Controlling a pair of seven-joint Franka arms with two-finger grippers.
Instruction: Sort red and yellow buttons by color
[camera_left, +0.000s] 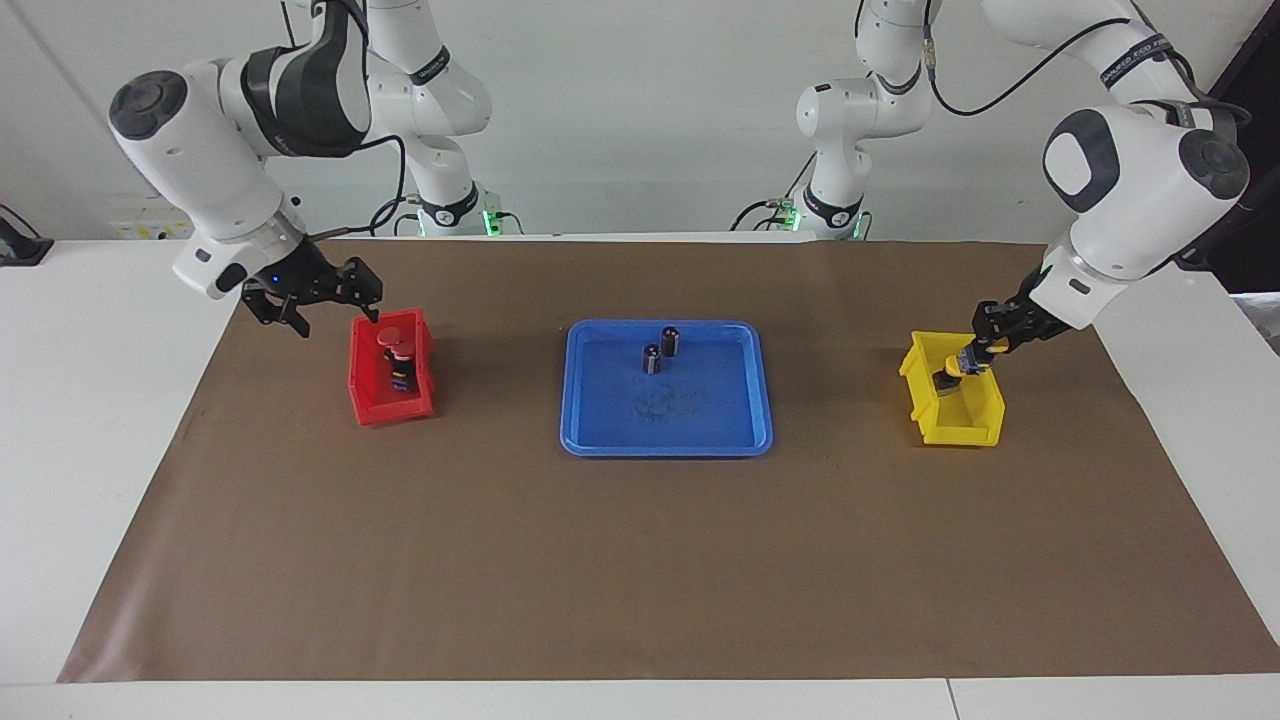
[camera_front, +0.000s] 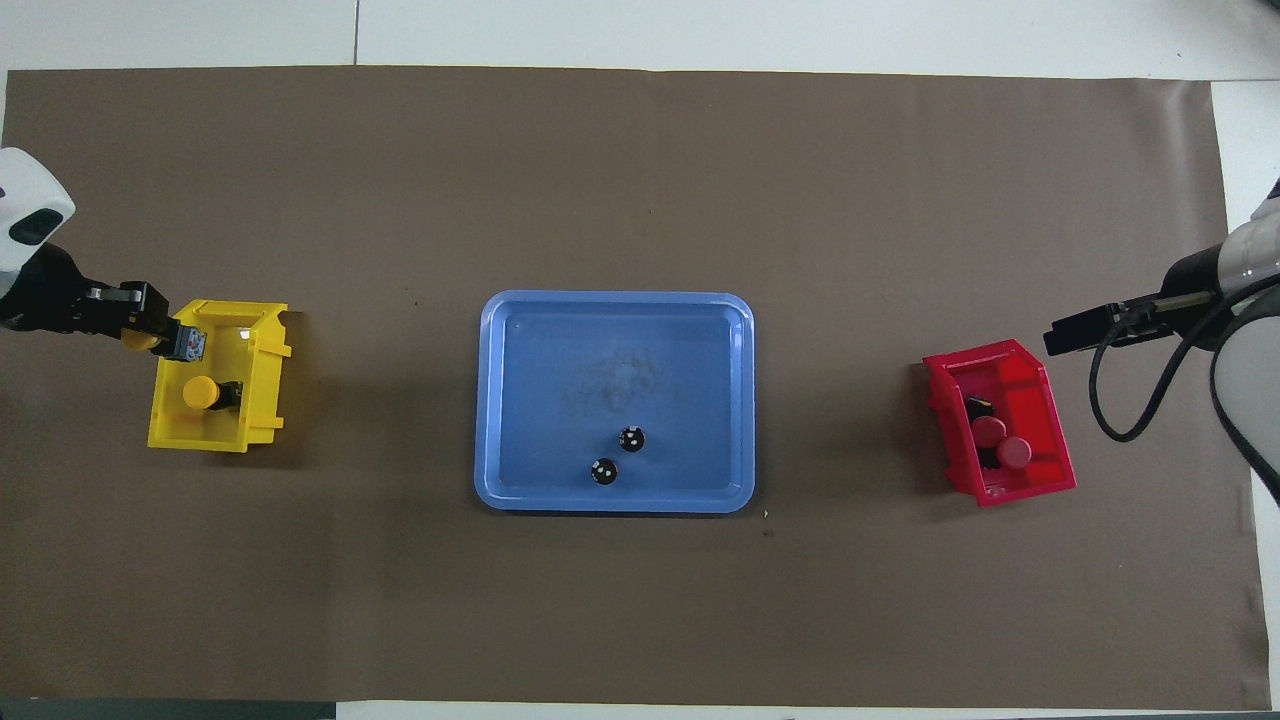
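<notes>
Facing view: brown mat (camera_left: 640, 560). Left gripper (camera_left: 975, 350) clamped on yellow button (camera_left: 968, 358), over yellow bin (camera_left: 950, 405); drop is straight below. Right gripper (camera_left: 320, 300) jaws apart beside red bin (camera_left: 392, 368).

Overhead view: held yellow button (camera_front: 150, 340) at yellow bin (camera_front: 262, 400) rim, second yellow button (camera_front: 200, 392) inside; red buttons (camera_front: 1000, 442) in red bin (camera_front: 1040, 385).

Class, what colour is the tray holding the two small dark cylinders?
The tray is blue, clearest in the overhead view.

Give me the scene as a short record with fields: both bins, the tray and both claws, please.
red bin: two red buttons inside
yellow bin: one yellow button inside
tray: two dark cylinders, no buttons
left claw: shut on held button, yellow, over the yellow bin
right claw: open, empty, raised beside the red bin
left to sort: only the held button
</notes>
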